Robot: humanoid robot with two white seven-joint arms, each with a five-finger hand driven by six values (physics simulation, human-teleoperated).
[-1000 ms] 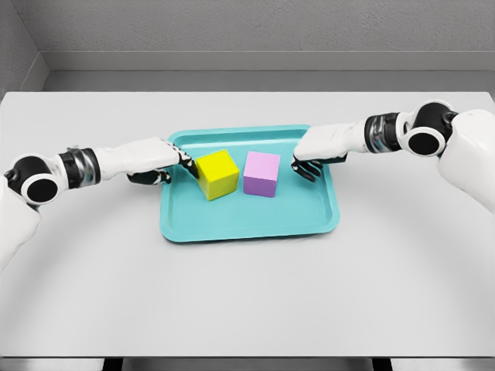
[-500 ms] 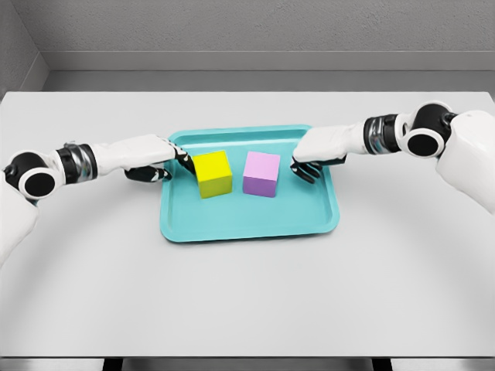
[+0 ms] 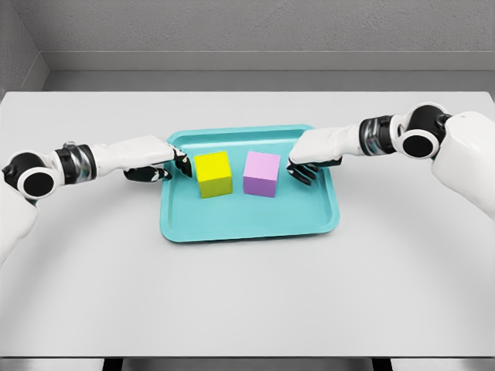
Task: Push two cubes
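On the teal tray (image 3: 247,224), the yellow cube (image 3: 213,174) has squared up beside the purple cube (image 3: 261,173), a narrow gap left, each curled, empty robot hand, left (image 3: 158,161) and right (image 3: 309,158), just clear of its cube.

The place was a bare simulated test cell, not a lived-in room: a plain pale grey counter (image 3: 247,294) stood against flat grey walls (image 3: 255,27) with no furniture, windows or clutter. The even, shadowless light and uniform untextured surfaces marked it as a rendered robotics lab. The only props were a teal tray (image 3: 247,220) carrying a yellow cube (image 3: 213,174) and a purple cube (image 3: 261,173), simple block-like objects.
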